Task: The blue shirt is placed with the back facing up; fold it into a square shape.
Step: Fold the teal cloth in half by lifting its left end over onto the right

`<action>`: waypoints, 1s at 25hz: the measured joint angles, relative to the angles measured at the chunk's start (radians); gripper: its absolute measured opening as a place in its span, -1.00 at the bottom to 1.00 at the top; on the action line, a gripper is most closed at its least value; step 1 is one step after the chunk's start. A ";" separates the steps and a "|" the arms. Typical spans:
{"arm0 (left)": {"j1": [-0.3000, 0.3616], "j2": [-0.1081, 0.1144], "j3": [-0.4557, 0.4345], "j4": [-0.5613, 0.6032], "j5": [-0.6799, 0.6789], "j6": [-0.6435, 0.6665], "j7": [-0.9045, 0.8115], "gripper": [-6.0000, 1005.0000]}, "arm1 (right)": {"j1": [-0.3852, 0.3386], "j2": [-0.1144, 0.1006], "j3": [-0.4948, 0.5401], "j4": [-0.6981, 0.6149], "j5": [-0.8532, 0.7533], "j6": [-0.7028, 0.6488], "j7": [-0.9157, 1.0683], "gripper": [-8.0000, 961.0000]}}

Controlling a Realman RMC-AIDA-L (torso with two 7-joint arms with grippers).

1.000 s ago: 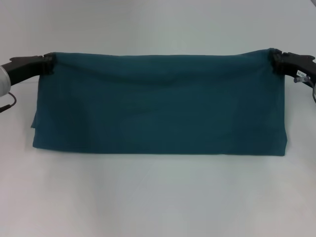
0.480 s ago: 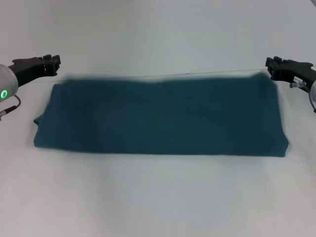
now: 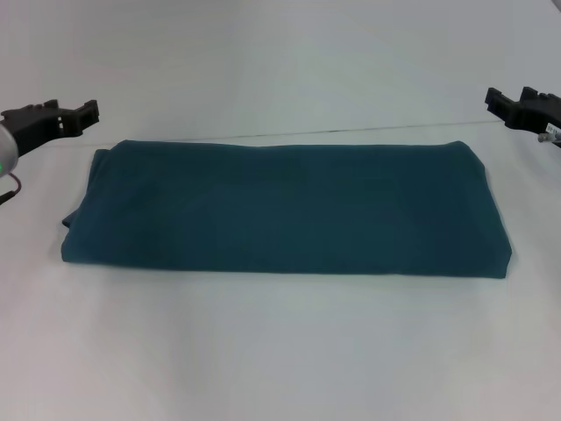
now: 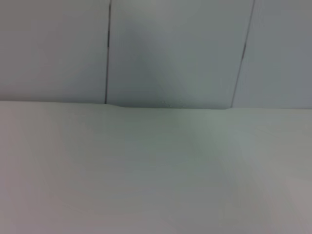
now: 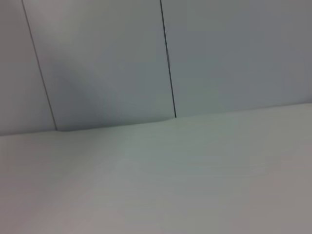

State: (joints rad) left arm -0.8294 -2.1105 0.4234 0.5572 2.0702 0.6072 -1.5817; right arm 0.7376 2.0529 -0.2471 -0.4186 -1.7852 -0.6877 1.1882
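No writing, brand or label can be read on any surface shown. The blue shirt point(image 3: 285, 209) is laid flat on the white table point(image 3: 280, 351) as a long folded rectangle, its plain teal fabric facing up, with the long sides running left to right and the near fold forming a straight edge. At its left end a small bulge of layered cloth is seen.

The left gripper point(image 3: 74, 112) is held just above and beyond the shirt's far left corner, apart from the fabric, with its 2 fingers spread and nothing held between them. The right gripper point(image 3: 511, 98) is held beyond the far right corner, also clear of the cloth, fingers parted and empty.

In both wrist views only the bare table point(image 4: 156, 170) and a pale panelled wall point(image 5: 97, 58) with thin dark seams are shown.
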 joint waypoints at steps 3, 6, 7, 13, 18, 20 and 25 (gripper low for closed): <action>0.019 0.000 0.000 0.016 0.000 0.028 -0.016 0.23 | -0.010 -0.011 -0.017 0.003 -0.005 -0.026 0.048 0.18; 0.058 0.009 0.013 0.053 0.012 0.123 -0.076 0.34 | -0.037 -0.027 -0.083 -0.005 -0.008 -0.069 0.134 0.57; 0.074 0.012 0.025 0.070 0.015 0.162 -0.103 0.38 | -0.048 -0.035 -0.112 -0.006 -0.008 -0.089 0.166 0.73; 0.190 0.020 0.109 0.195 0.025 0.355 -0.262 0.60 | -0.122 -0.099 -0.313 -0.033 -0.012 -0.237 0.397 0.86; 0.257 0.020 0.122 0.242 0.031 0.407 -0.318 0.64 | -0.189 -0.110 -0.370 -0.131 -0.070 -0.353 0.557 0.97; 0.274 0.021 0.119 0.248 0.044 0.411 -0.339 0.64 | -0.206 -0.110 -0.370 -0.161 -0.098 -0.398 0.615 0.97; 0.292 0.016 0.115 0.250 0.108 0.397 -0.347 0.63 | -0.242 -0.116 -0.366 -0.223 -0.152 -0.495 0.743 0.97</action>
State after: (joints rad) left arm -0.5376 -2.0947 0.5384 0.8077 2.1779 1.0038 -1.9285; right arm 0.4955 1.9373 -0.6131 -0.6411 -1.9372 -1.1830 1.9308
